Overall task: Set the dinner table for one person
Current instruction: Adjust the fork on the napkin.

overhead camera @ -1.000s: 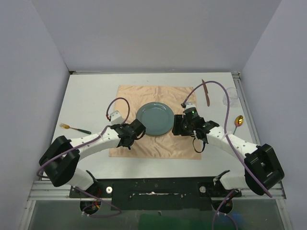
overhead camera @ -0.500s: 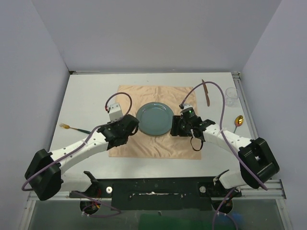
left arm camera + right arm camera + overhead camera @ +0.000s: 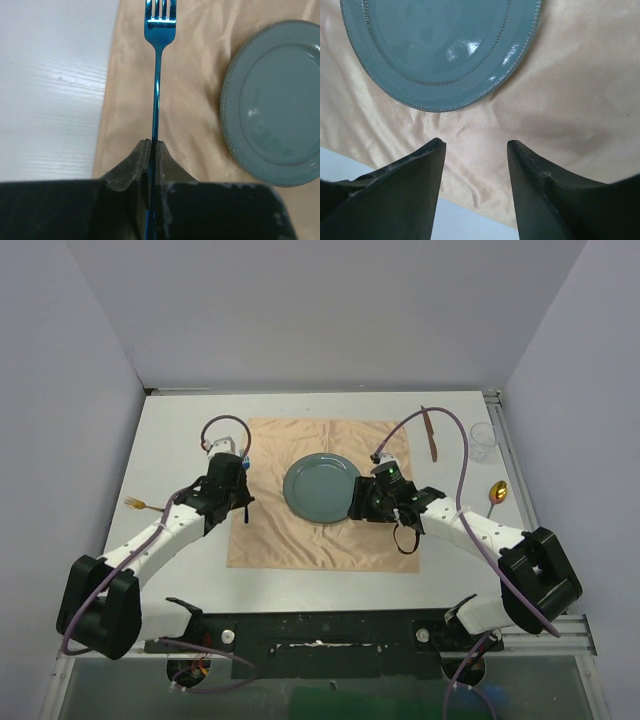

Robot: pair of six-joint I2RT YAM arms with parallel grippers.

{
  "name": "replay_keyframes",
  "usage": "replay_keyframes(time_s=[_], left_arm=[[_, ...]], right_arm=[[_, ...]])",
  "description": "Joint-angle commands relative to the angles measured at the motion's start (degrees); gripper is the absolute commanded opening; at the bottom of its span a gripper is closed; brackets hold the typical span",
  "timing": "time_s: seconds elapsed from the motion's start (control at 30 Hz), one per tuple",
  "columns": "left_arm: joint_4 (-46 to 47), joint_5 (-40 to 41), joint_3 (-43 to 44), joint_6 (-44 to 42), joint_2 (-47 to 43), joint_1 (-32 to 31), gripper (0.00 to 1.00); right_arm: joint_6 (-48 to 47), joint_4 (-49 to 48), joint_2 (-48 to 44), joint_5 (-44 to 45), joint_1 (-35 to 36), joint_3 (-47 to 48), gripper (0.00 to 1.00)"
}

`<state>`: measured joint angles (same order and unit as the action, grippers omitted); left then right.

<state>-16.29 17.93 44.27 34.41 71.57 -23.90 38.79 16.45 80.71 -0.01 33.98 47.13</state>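
A blue fork [image 3: 156,75] is clamped by its handle in my shut left gripper [image 3: 151,142], tines pointing away from it. The fork runs along the left strip of the peach cloth [image 3: 200,75], between the cloth's left edge and the grey-green plate [image 3: 280,105]. Whether it touches the cloth I cannot tell. From above, my left gripper [image 3: 238,488] sits over the cloth's left edge on the white dinner table [image 3: 180,440]. The plate [image 3: 322,488] rests mid-cloth. My right gripper [image 3: 358,502] stands open just right of the plate [image 3: 440,45], over bare cloth [image 3: 570,100], nothing between its jaws [image 3: 476,142].
A fork with gold tines [image 3: 136,504] lies on the table at the left, partly under my left arm. A brown knife [image 3: 430,435] lies at the cloth's far right corner. A clear glass [image 3: 483,440] and a gold spoon [image 3: 497,492] sit near the right rail.
My left gripper has swung away from the plate's lower left, going left and farther back to the cloth's left edge. The right gripper has edged slightly toward the plate.
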Motion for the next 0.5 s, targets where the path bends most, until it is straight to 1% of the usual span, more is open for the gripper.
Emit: replay_keyframes(time_s=[0.0,0.07,0.17,0.33,0.47], left_arm=[[9.77,-10.81,0.79,-5.68,3.95,0.35,0.0],[11.69,-12.94,0.86,-6.0,5.2,0.42,0.0],[12.21,-13.81,1.45,-6.98,7.15,0.43,0.0],[12.94,-13.36,1.26,-7.44,8.83,1.08,0.0],[12.51,-11.47,1.76,-6.65,10.21,1.14,0.0]], right_arm=[[1.37,-0.51,-1.74,2.17,0.74,2.87,0.53],[1.4,-0.3,-1.64,2.38,0.83,2.88,0.53],[1.4,-0.13,-1.35,2.52,0.95,2.83,0.53],[1.23,-0.03,-0.95,2.71,0.95,2.88,0.53],[1.21,-0.1,-0.56,2.56,0.99,2.96,0.53]])
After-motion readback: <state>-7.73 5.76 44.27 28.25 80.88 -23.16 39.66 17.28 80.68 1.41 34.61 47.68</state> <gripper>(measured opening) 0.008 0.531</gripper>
